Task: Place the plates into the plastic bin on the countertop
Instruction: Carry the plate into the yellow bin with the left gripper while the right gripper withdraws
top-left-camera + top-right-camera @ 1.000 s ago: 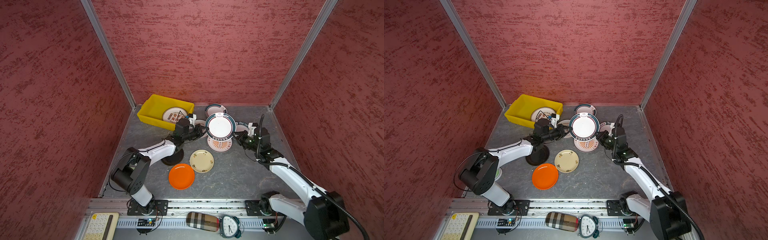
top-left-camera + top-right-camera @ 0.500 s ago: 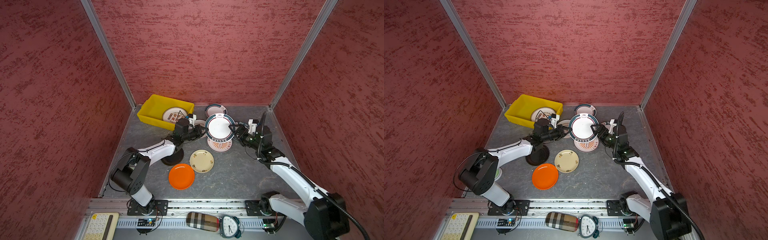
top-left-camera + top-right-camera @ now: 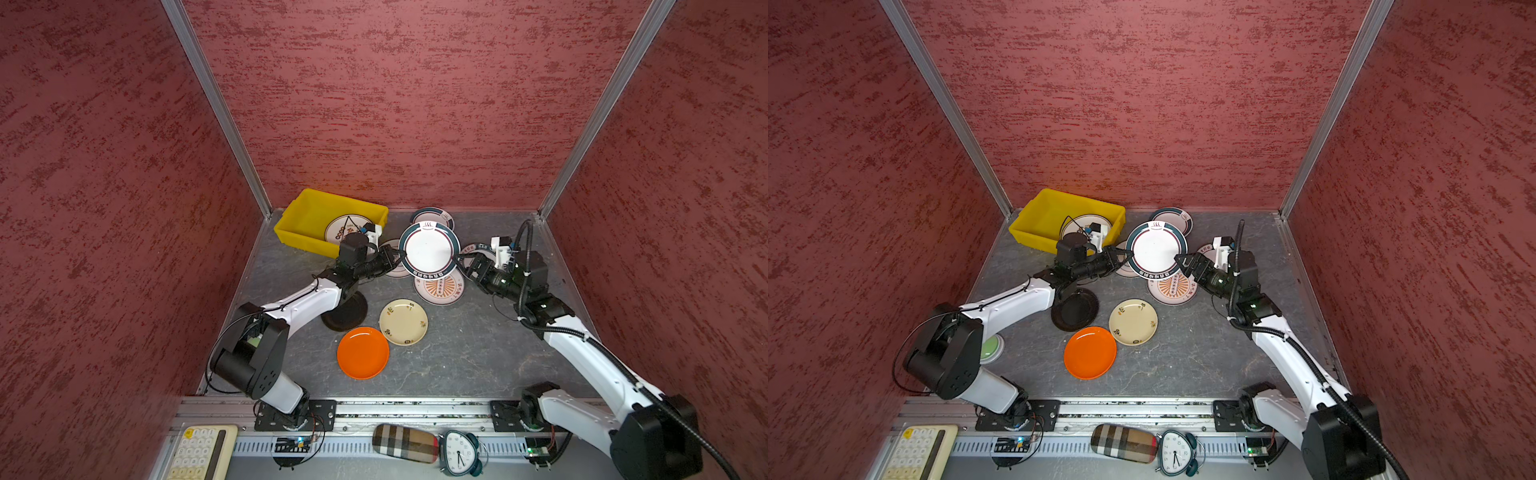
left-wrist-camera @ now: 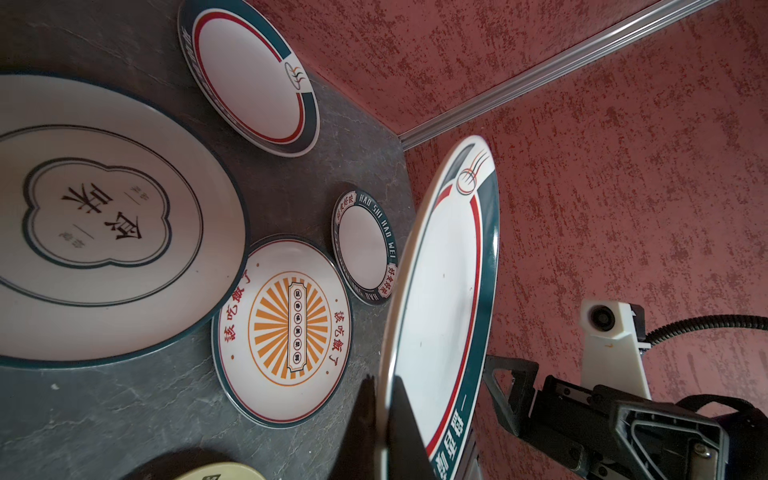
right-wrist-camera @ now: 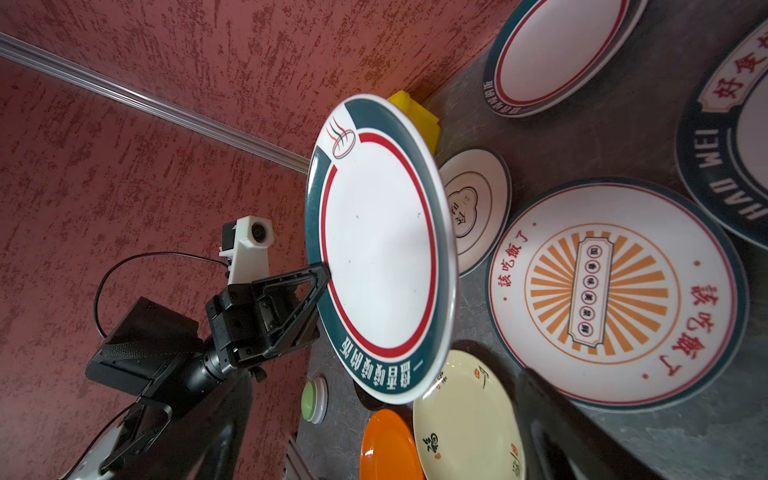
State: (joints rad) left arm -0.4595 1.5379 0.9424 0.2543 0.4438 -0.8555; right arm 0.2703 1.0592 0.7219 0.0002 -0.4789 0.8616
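Since a second ago, the right gripper has let go of the teal-rimmed plate. Its jaws are now spread wide, just off the rim on the right. The plate has barely shifted.

Near: orange plate, cream floral plate and black plate lie flat on the countertop.

Middle: the left gripper is pinched tight on the teal-rimmed plate's left edge. It holds the plate tilted and lifted above the sunburst plate, and is its only support.

Far: the plastic bin sits in the back-left corner with one plate in bin.

Step, as I judge it: handover finished and the left arm carries. The next move calls for swinging the plate over the bin wall, lowering it flat and then releasing. With a one-edge pinch it could droop or slip.
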